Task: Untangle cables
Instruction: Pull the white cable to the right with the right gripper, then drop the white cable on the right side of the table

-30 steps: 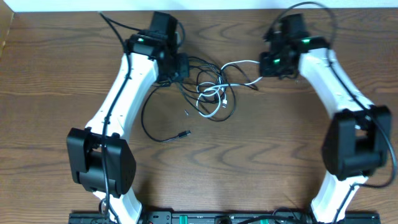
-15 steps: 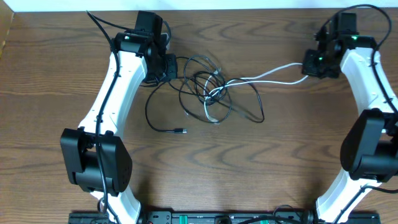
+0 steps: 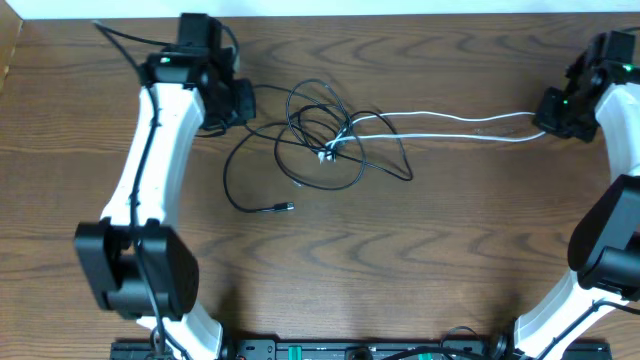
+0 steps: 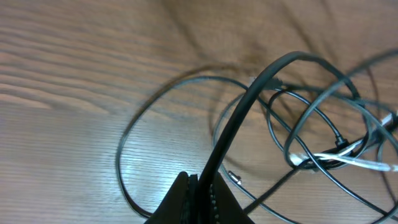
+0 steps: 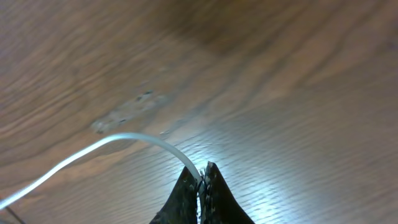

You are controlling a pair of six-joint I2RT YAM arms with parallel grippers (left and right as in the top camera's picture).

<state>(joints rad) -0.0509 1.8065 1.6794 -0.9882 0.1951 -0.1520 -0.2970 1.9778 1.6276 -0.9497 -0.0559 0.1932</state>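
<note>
Pinching black cable (image 4: 247,104) in left hand (image 4: 198,183), white cable (image 5: 124,136) in right hand (image 5: 202,173) | finding tangle (image 3: 330,145) of cables in middle of surface (image 3: 420,270), between both hands | judging cables light, limp, a little slippery, plug ends (image 3: 288,207) fragile | advising to grip near tangle, not at plugs.

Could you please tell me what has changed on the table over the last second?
The right claw swung rightward, drawing the thin white cable out straight from the knot of black cords. The left claw pulled its thin black cable leftward. Both grips stayed shut; the knot remains tangled.
</note>
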